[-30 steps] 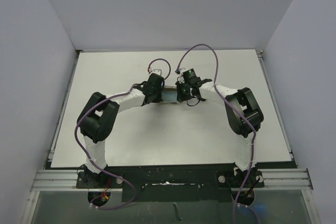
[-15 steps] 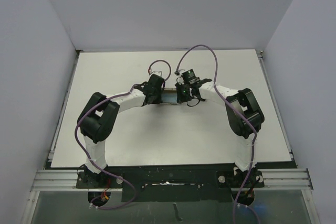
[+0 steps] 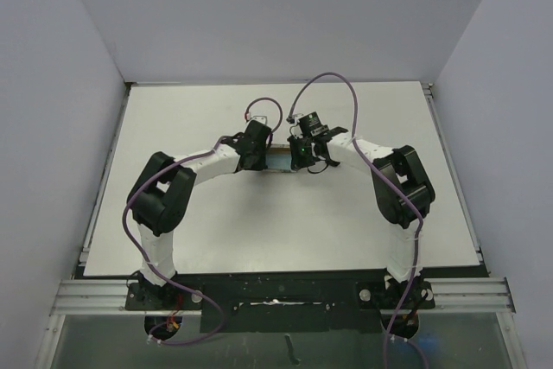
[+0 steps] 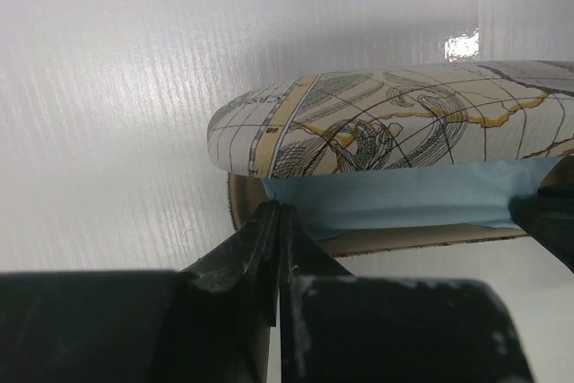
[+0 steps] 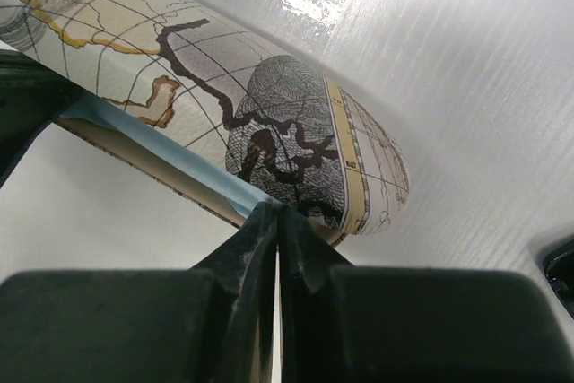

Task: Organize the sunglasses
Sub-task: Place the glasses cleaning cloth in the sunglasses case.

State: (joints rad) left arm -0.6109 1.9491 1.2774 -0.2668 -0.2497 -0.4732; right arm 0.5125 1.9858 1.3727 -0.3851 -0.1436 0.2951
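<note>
Easing the blue cloth (image 4: 404, 204) into the case (image 4: 404, 118) is probably best done from both ends at once, with the left gripper (image 4: 276, 214) clenched at its 9 o'clock tip, the right gripper (image 5: 276, 213) clenched at 3 o'clock, and the sunglasses unseen, presumably tucked inside.

White matte table (image 3: 216, 222), 1 oblong map-printed case (image 4: 386, 118) lay flat near its centre, lid slightly ajar.
</note>
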